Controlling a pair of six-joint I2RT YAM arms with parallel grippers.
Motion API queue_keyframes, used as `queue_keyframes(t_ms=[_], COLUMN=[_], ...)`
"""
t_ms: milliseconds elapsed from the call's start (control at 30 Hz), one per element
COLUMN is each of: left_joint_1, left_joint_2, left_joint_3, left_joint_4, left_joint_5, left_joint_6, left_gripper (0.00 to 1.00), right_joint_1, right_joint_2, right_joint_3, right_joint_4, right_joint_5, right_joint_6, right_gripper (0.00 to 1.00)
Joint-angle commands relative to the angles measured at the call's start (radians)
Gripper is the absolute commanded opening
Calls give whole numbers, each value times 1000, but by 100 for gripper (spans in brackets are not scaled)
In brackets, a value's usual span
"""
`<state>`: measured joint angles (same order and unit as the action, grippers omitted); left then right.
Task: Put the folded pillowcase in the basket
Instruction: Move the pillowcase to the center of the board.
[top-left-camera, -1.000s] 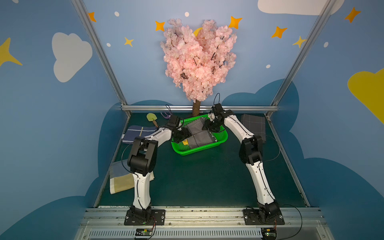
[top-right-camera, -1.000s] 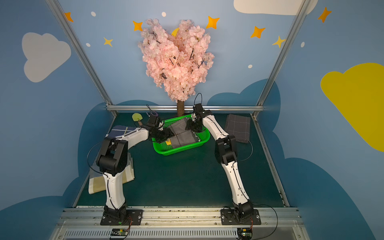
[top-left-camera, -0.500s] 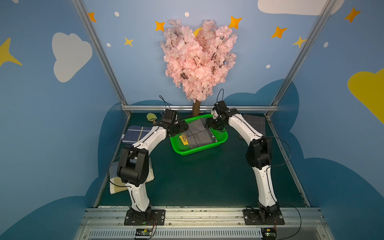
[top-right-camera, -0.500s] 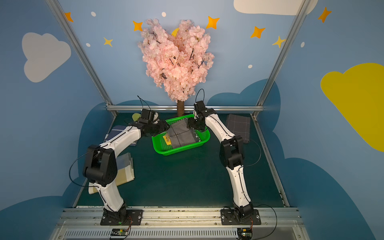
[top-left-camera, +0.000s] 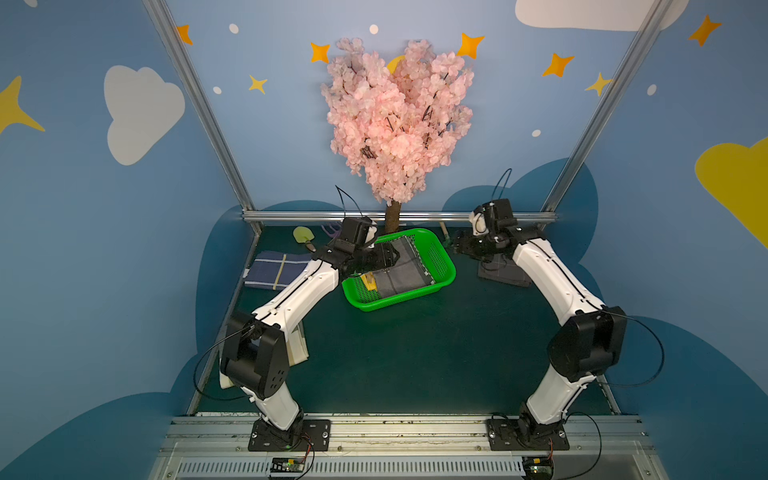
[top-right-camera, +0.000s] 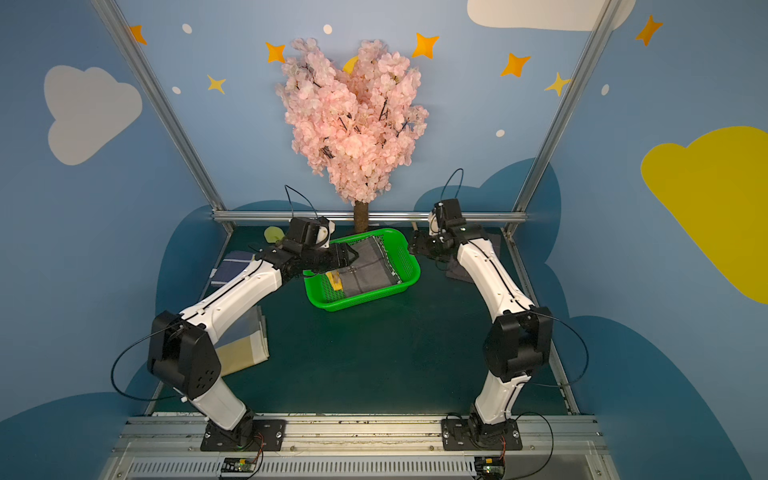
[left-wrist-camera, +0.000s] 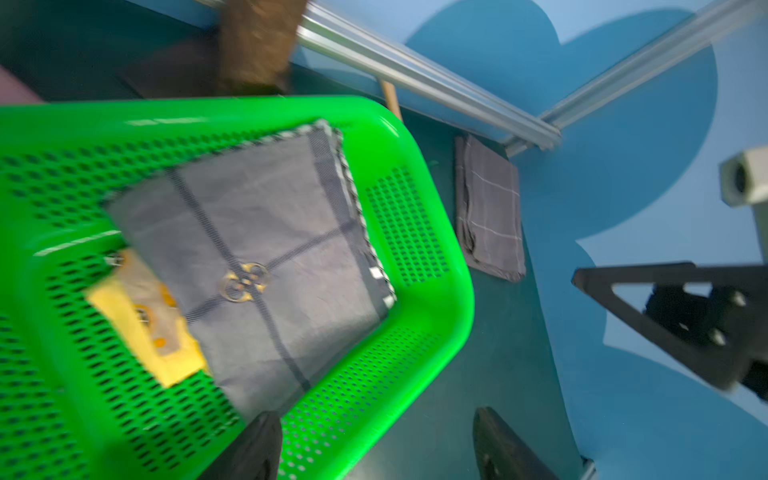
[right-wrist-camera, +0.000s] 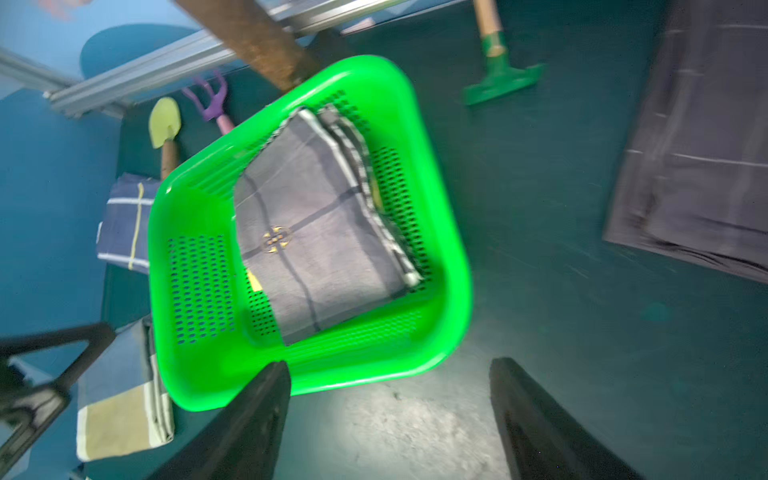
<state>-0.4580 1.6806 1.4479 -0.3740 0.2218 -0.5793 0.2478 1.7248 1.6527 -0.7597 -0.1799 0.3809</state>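
To the left of the basket (top-left-camera: 445, 272), a navy striped folded cloth (top-left-camera: 276, 270) is lying on the dark green table (top-left-camera: 415, 353). A yellow-green toy shovel (top-left-camera: 301, 236) is lying behind it, and a beige-and-blue folded cloth (top-right-camera: 243, 353) is lying nearer the front. The left gripper (top-left-camera: 385, 258) is hovering over the basket's left rear part, its jaws standing wide with nothing between them. The folded pillowcase (top-left-camera: 405, 272), grey with dark crossing lines, is lying flat inside the basket. It is resting over a checked-edged fold and beside a yellow piece (top-left-camera: 368, 281). Just behind the basket, the pink blossom tree's trunk (top-left-camera: 392, 216) is standing. The right gripper (top-left-camera: 458, 246) is hanging near the basket's right rear corner, outside it, with its jaws wide and empty. To the right of the basket, a dark grey checked cloth (top-left-camera: 498, 276) is lying folded.
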Motion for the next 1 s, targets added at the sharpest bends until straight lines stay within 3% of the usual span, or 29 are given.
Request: queue_keyframes(t_ms=[0,200,367,700,967], left_joint_1=[-63,-202,-283,-331,-331], left_joint_2=[-43,-83,-76,-35,35], left_joint_3=[-26,-132,-191,-199,-172], left_joint_4=[-15,40,80,73,69], left_joint_5=[21,49,38,38,66], left_joint_6=[-1,-72,-109,-97,-90], left_gripper=[76,76,76,75,75], right_joint_1=[-108,-384,-551,-610,-642], right_joint_2=[-101,-106,84,365,448], right_joint_3=[-102,-213,-107,74,84], right_joint_4=[-2,-10,-56,-78,-16], right_joint_5=[-20,-108,-283,-215,-203], right_joint_6=[-14,50,66,6,-25], right_gripper=[81,83,84,86,86])
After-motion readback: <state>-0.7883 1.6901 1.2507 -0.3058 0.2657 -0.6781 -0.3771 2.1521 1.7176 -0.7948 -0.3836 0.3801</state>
